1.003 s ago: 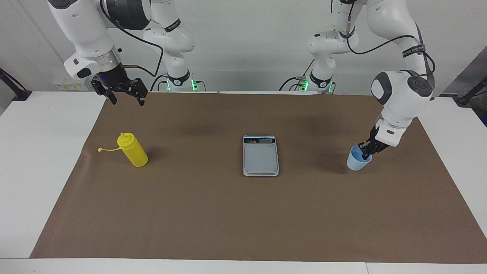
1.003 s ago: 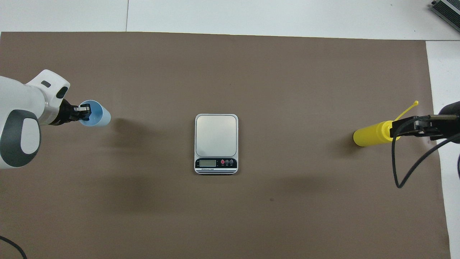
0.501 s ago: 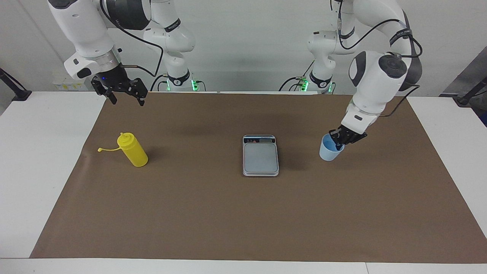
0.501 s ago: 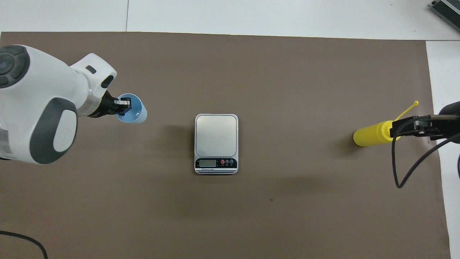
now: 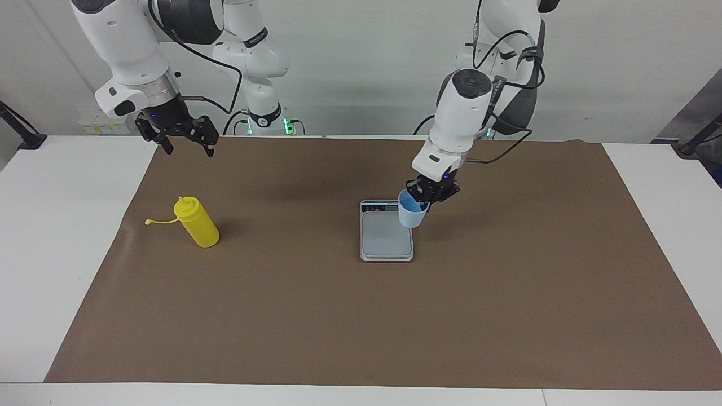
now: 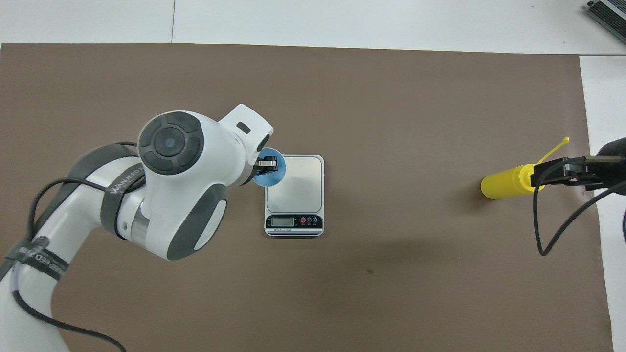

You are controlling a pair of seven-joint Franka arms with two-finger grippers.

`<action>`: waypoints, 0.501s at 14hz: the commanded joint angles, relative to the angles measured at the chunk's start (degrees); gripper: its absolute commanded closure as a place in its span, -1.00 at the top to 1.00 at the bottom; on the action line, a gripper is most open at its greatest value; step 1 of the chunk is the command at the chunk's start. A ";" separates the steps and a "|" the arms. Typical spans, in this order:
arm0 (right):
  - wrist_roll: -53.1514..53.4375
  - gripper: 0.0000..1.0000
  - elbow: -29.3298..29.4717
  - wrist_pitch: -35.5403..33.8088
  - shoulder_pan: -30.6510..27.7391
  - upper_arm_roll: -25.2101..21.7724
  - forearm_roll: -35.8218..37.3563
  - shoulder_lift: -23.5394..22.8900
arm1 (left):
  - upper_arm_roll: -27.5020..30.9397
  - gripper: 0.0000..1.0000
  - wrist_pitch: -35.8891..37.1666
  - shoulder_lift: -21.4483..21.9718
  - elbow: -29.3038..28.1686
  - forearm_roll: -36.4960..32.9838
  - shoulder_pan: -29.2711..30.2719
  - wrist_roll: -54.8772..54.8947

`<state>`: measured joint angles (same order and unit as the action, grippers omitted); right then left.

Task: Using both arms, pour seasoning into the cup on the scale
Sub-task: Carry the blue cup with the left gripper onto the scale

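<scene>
Cup (image 5: 411,213) pinched by left end effector (image 5: 430,194) over scale (image 5: 386,239).

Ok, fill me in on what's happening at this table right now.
The left gripper is shut on the rim of the light-blue cup, holding it in the air over the edge of the scale at mid-table; the cup is not set down yet. The yellow seasoning bottle stands untouched toward the right arm's end of the table. The right gripper waits open, up in the air.
</scene>
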<state>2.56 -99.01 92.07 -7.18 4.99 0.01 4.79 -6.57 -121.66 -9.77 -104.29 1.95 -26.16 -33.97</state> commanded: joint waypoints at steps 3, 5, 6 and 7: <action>-0.98 1.00 -0.48 -0.57 -0.73 0.37 0.16 0.48 | 1.12 -1.00 -5.78 -5.60 0.05 -1.15 -2.67 -2.86; -0.98 1.00 -0.48 -0.57 -0.73 0.37 0.07 0.57 | 1.21 -1.00 -7.97 -6.93 -0.39 -1.77 -3.55 -2.95; -0.98 1.00 -0.48 -0.57 -0.73 0.28 0.07 0.57 | 1.21 -1.00 -8.07 -7.02 -0.39 -1.77 -3.37 -2.86; -0.98 1.00 -0.48 -0.57 -0.73 0.28 0.07 0.48 | 1.13 -1.00 -8.07 -7.02 -0.48 -1.77 -3.46 -2.86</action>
<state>2.56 -99.01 92.07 -7.18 4.99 0.01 4.79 -6.42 -128.61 -16.96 -104.39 1.30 -28.35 -35.85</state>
